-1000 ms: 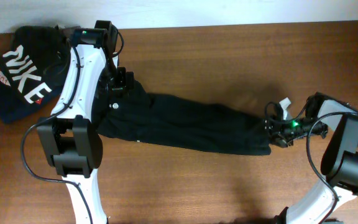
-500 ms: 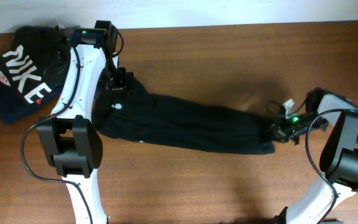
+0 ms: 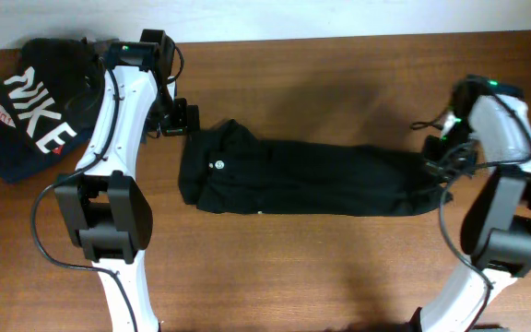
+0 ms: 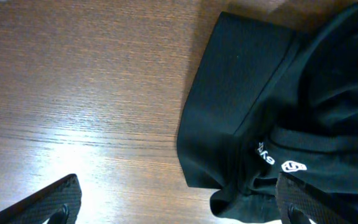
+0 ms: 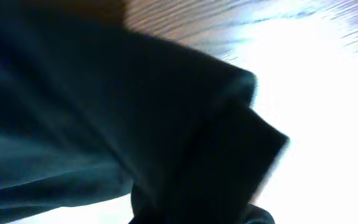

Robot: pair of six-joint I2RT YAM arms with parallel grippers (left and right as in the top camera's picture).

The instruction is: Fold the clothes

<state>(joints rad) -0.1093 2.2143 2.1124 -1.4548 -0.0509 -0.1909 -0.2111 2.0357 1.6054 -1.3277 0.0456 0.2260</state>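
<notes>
So the right gripper (image 3: 438, 161) just clamped the T-shirt (image 3: 293, 180) by its right end and dragged it to the right, left gripper (image 3: 182, 120) wide open beside the collar, looks stretched out for folding.

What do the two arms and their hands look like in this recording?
Both the left arm and right arm have white rounded link shells joined by bulky black joint housings. A small green light glows on each. Thin black cables loop alongside them. The left hand and right hand are black; the left wrist view shows dark, blunt fingertips.
</notes>
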